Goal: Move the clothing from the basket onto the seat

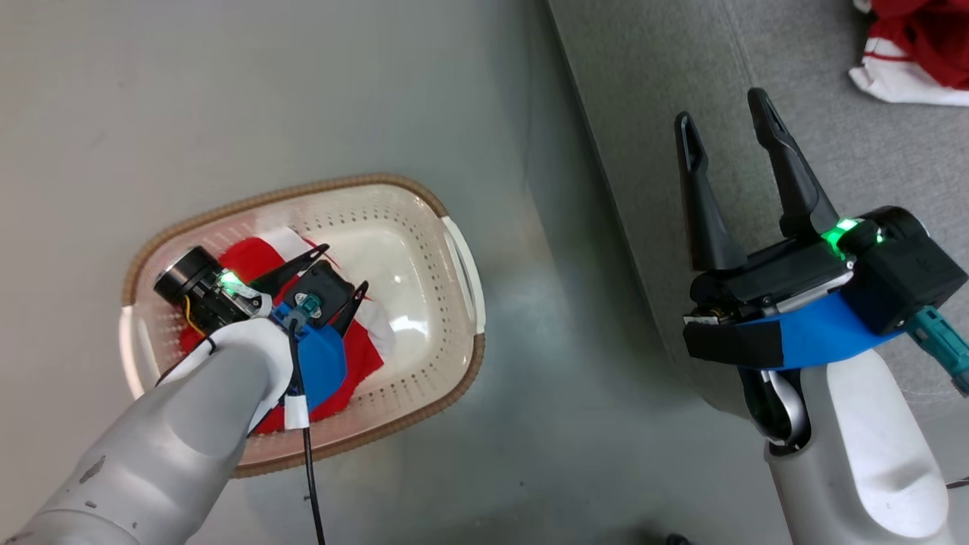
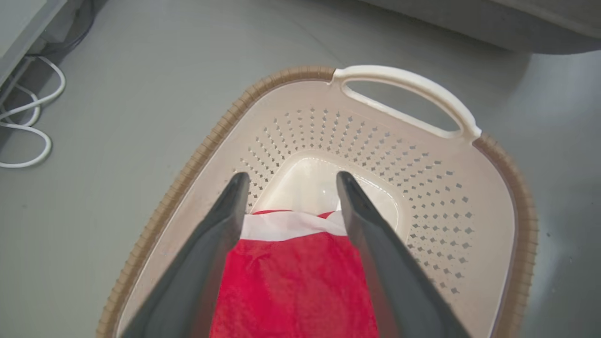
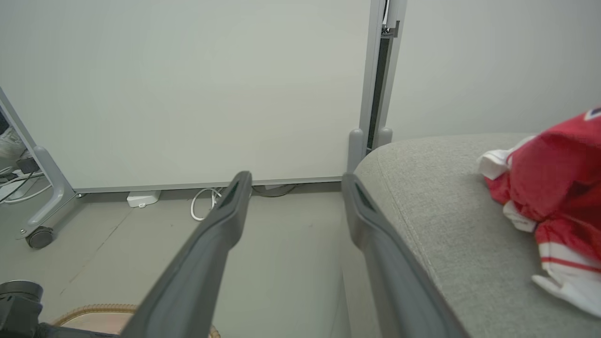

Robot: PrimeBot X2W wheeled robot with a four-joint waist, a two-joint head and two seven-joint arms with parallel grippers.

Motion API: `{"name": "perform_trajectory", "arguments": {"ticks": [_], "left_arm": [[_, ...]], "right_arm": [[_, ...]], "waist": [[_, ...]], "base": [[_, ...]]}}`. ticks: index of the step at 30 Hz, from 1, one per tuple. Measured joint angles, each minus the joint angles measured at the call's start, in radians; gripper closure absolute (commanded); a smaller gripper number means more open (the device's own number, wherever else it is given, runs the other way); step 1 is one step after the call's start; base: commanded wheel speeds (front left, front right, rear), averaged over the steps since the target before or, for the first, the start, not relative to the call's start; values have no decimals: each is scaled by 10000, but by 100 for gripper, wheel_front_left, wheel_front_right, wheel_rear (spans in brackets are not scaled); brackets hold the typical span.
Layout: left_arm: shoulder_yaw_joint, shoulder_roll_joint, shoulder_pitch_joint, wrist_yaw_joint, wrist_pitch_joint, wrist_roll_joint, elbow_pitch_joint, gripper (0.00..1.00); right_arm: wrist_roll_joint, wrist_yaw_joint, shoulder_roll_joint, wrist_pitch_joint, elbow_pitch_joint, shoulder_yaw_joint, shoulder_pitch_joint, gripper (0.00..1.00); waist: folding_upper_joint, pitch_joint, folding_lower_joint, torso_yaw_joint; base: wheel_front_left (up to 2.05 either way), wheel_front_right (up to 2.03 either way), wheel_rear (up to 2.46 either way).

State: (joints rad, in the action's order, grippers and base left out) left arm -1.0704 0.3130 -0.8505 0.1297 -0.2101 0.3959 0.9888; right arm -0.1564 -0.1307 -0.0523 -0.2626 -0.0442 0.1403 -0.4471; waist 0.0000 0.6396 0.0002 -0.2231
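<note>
The cream basket (image 1: 454, 250) with its brown rim (image 2: 197, 155) stands on the grey floor at the left. Inside it lies a red garment with a white band (image 2: 296, 263), partly covered by my arm in the head view, where the red cloth (image 1: 356, 363) shows under the wrist. My left gripper (image 1: 342, 266) reaches down into the basket, open, its fingers (image 2: 216, 244) straddling the cloth just above it. The second red and white garment (image 1: 916, 53) lies on the light-grey seat (image 1: 666, 91) at the upper right. My right gripper (image 1: 728, 115) hovers open over the seat's edge, holding nothing.
White cables (image 2: 28, 136) lie on the floor beyond the basket. A white partition wall with a grey post (image 3: 375, 70) and a wheeled foot (image 3: 40, 237) stands past the seat's (image 3: 450, 225) end. Bare floor separates basket and seat.
</note>
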Motion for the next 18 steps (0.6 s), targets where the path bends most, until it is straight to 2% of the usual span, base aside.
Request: {"name": "perform_trajectory", "arguments": {"ticks": [7,18], "left_arm": [[-1655,207,-510,0,692,499,644,0],[-2086,585,-1022,0,2673,437,1183,0]], "right_arm": [[-136,0,2,0,399,197,-267,0],[-221,0,2,0,1365,464,-627,0]], "waist": [[0,1053,-1,-323],[0,2703,-1,-715]], "base": [[0,0,0],[0,0,0]]}}
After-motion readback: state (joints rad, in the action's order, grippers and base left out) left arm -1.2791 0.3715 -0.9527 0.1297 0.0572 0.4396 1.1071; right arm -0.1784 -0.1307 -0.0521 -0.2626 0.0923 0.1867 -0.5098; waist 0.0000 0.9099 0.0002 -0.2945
